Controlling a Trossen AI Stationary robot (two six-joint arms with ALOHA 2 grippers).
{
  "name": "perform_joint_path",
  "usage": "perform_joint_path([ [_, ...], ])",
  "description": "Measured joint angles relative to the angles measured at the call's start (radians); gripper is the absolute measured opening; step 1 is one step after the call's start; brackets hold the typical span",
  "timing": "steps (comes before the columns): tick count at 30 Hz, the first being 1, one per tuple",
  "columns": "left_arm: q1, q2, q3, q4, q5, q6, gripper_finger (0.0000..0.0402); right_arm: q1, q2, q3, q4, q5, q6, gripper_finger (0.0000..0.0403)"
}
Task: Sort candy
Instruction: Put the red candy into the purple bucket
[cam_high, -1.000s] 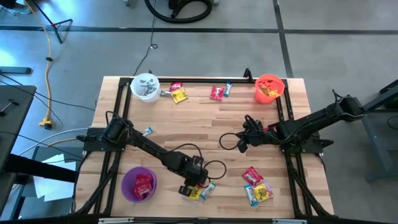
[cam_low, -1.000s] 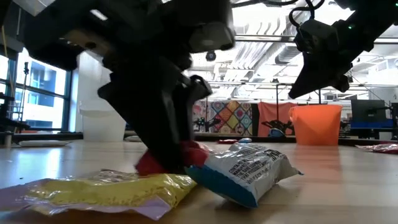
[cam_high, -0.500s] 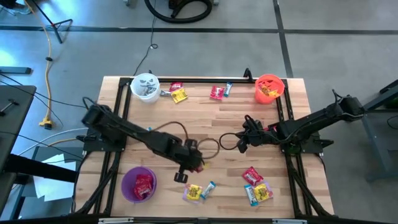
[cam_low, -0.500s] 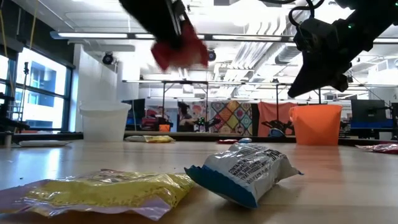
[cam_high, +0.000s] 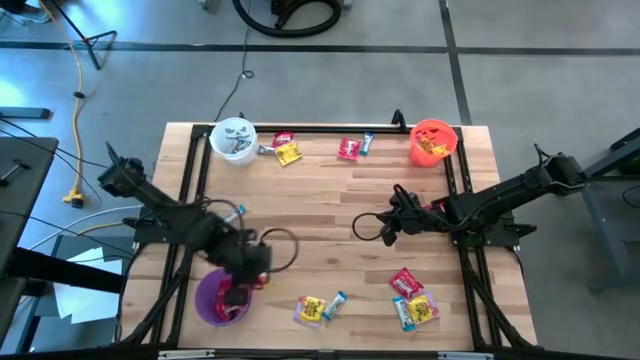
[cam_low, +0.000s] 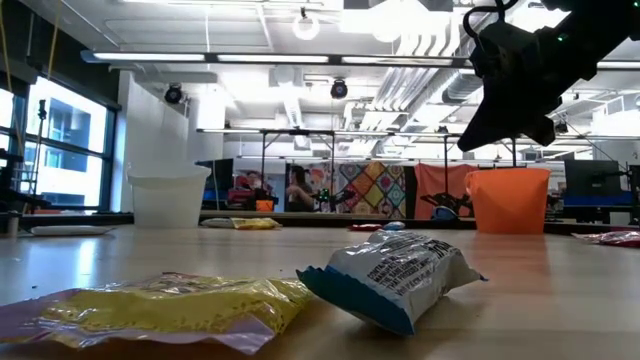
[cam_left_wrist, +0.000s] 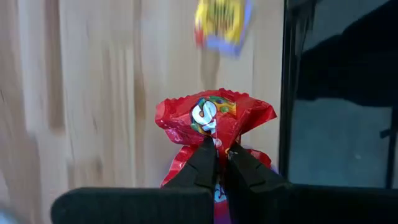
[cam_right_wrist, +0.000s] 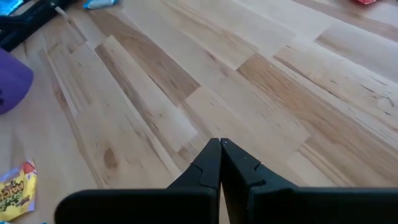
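My left gripper (cam_high: 250, 274) hovers at the rim of the purple bucket (cam_high: 212, 300) and is shut on a red candy (cam_left_wrist: 214, 118). The low view does not show this gripper. My right gripper (cam_high: 388, 228) waits shut above bare wood right of the table's middle, touching nothing; its fingers are closed in its wrist view (cam_right_wrist: 219, 144). A yellow candy (cam_low: 170, 305) and a light-blue candy (cam_low: 395, 275) lie flat near the near edge (cam_high: 320, 307). More candies lie at the near right (cam_high: 412, 300) and along the far edge (cam_high: 285, 148). My left gripper pinches the red candy across the middle of its wrapper (cam_left_wrist: 213, 138) between the two fingers. The candy is lifted clear of the table, and the rest of the wrapper fans out beyond the fingertips.
A white bucket (cam_high: 233, 138) stands at the far left corner and an orange bucket (cam_high: 432, 142) at the far right. Red candies lie inside the purple bucket. One small blue candy (cam_high: 238, 211) lies by the left arm. Bare wood fills the table's middle.
My left gripper, shut on the red candy, rose from the pile at the near edge and swung toward the table's left, ending over the purple bucket. The red candy was lifted clear. The yellow and light-blue candies stayed where they lay.
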Motion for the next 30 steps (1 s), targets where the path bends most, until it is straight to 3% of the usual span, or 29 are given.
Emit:
perform_joint_path([
  [11,-0.241,-0.008,-0.077,-0.029,0.055,-0.424,0.0000,0.000,0.000,0.000,0.024,-0.010,0.011,0.0000],
  [16,-0.307,-0.009,-0.153,-0.012,0.128,-0.563,0.0000,0.000,0.000,0.000,0.033,-0.010,0.010,0.0000],
  [25,-0.264,-0.008,-0.316,0.161,0.122,-0.597,0.0002,0.000,0.000,0.000,0.067,-0.010,-0.006,0.0000],
  [30,-0.227,-0.009,-0.337,0.159,0.137,-0.515,0.0036,0.000,0.000,0.000,0.077,-0.010,-0.009,0.0000],
])
